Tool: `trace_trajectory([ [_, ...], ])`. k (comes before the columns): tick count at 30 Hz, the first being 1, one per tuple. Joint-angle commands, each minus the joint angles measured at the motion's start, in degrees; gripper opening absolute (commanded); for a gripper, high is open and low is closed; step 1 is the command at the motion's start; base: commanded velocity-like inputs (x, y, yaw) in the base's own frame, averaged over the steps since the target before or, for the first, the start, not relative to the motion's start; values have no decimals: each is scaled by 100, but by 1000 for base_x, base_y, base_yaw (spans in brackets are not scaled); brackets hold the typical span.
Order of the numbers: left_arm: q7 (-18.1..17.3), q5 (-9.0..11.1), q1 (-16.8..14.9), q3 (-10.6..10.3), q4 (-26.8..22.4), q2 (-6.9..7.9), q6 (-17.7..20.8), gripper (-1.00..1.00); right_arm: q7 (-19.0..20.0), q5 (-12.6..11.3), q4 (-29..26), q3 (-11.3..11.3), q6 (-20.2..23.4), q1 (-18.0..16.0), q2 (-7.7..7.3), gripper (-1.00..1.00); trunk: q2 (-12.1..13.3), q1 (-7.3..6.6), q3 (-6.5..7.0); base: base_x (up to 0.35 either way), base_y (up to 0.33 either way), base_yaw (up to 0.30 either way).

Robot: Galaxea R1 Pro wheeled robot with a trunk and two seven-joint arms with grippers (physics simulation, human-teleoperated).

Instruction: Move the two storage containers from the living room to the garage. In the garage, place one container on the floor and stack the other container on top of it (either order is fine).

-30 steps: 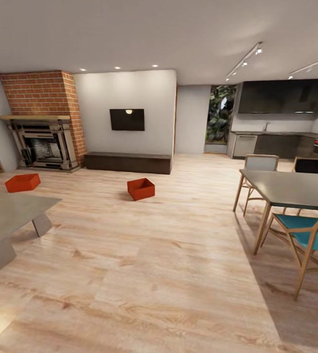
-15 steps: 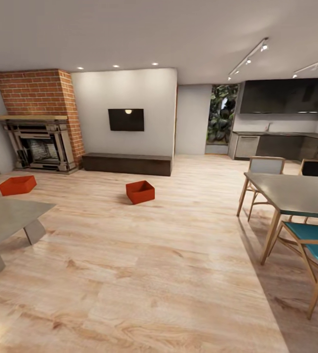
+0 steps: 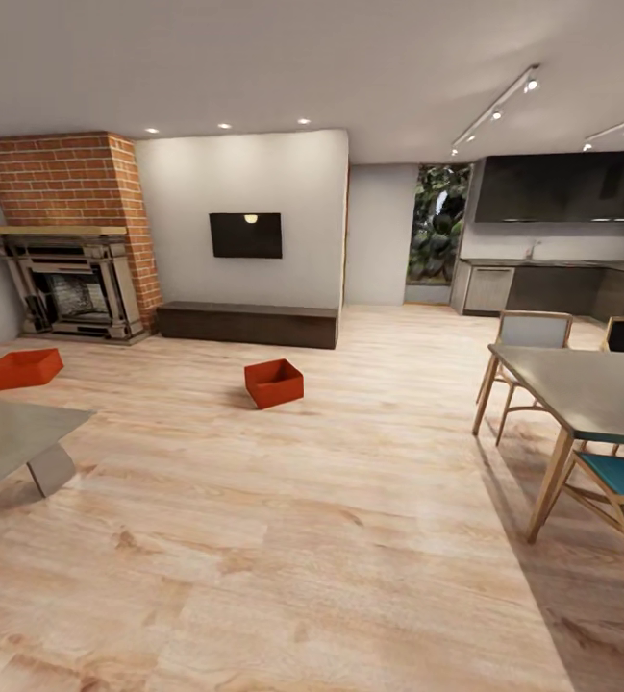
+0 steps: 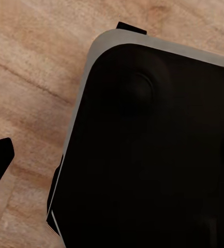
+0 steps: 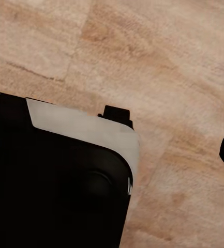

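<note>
Neither wrist view settles how the jaws stand: each looks down on the robot's black, grey-edged base (image 4: 153, 150) over light wood planks, with only a dark finger tip at the frame edge, so I cannot tell whether either gripper is wide or closed. In the head view, the nearer storage container (image 3: 274, 383) sits on the wood floor (image 3: 331, 538) just left of the frame's centre, empty, turned corner-on so its long axis runs diagonally. The second container (image 3: 23, 368) lies at the far left edge, in front of the brick fireplace (image 3: 62, 235) and beyond the grey low table (image 3: 9, 437). Both are well apart from the robot; the central one lies almost straight ahead, slightly left, so it looks the likelier first target, favouring neither arm clearly.
</note>
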Motion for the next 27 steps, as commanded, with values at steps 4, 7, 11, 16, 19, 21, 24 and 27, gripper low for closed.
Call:
trace_trajectory([
  [4, 6, 12, 0, 28, -6, -1, -9, 100, 32, -63, 18, 37, -25, -7, 2, 100, -2, 3, -5, 333, 0, 0],
  [7, 6, 11, 0, 27, -6, -1, -13, 100, 32, -67, 18, 37, -23, -7, -3, 100, -2, 3, -5, 333, 0, 0],
  [11, 6, 11, 0, 27, -6, -1, -30, 100, 32, -69, 18, 35, -18, -7, -5, 100, -2, 3, -5, 333, 0, 0],
  [16, 6, 15, 0, 28, -4, -1, -172, 100, 32, -70, 18, 36, -14, -7, -6, 100, -2, 3, -5, 333, 0, 0],
  [19, 6, 18, 0, 28, -3, -5, -227, 100, 32, -70, 18, 37, -13, -7, 2, 100, -2, 3, -5, 333, 0, 0],
  [21, 6, 19, 0, 28, -1, -7, -241, 100, 32, -70, 18, 37, -13, -7, 6, 100, -2, 3, -5, 333, 0, 0],
  [24, 6, 19, 0, 33, 1, -9, -256, 100, 32, -70, 18, 37, -12, -7, 12, 100, -2, 3, -5, 333, 0, 0],
  [27, 6, 22, 0, 36, 2, -10, -262, 100, 32, -70, 18, 37, -9, -7, 20, 100, -2, 3, -5, 333, 0, 0],
])
